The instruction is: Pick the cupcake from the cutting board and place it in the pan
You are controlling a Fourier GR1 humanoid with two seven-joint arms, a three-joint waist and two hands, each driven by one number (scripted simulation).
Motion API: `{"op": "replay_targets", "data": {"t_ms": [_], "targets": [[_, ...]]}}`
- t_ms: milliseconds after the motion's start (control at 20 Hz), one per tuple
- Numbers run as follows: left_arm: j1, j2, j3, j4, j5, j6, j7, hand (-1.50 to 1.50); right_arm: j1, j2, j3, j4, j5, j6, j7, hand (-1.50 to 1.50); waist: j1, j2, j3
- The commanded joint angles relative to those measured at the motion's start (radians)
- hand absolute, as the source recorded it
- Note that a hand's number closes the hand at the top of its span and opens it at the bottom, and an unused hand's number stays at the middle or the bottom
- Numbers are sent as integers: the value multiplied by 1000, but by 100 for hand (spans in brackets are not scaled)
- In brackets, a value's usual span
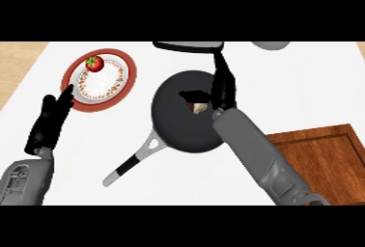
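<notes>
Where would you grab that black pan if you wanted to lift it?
By its long handle, at the dark end grip. It sticks out of the pan toward the near left with bare counter around it, so come from above on that side, probably with the left hand. The right hand and forearm cover the pan's right side.

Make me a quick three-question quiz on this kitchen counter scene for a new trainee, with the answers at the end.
1. True or false: the cupcake is at the right hand, above the pan.
2. The pan's handle points toward the view's: A) lower left B) upper right
3. Fill in: the red fruit sits on the ____.
Key: 1 true; 2 A; 3 plate.
</notes>
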Motion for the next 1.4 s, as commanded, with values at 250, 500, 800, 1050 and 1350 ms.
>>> {"op": "replay_targets", "data": {"t_ms": [250,500,800,1050,1350], "targets": [[59,-4,23,-13,2,22,-13,0,-23,0,-30,31,-188,-138,-108,-150,-63,-21,-2],[124,36,83,-30,37,2,-20,0,116,-36,-105,-122,-151,-97,-157,-150,-123,-37,-3],[151,18,73,-94,18,35,34,0,408,-231,-90,-451,-185,61,-155,-150,-146,-44,-3],[167,13,74,-45,9,33,-35,0,575,-419,-75,-763,-194,151,-1,-150,-150,-43,-5],[158,9,83,-37,16,33,-51,0,863,-581,-158,-1030,-253,262,-31,-150,-145,-39,-4]]}}
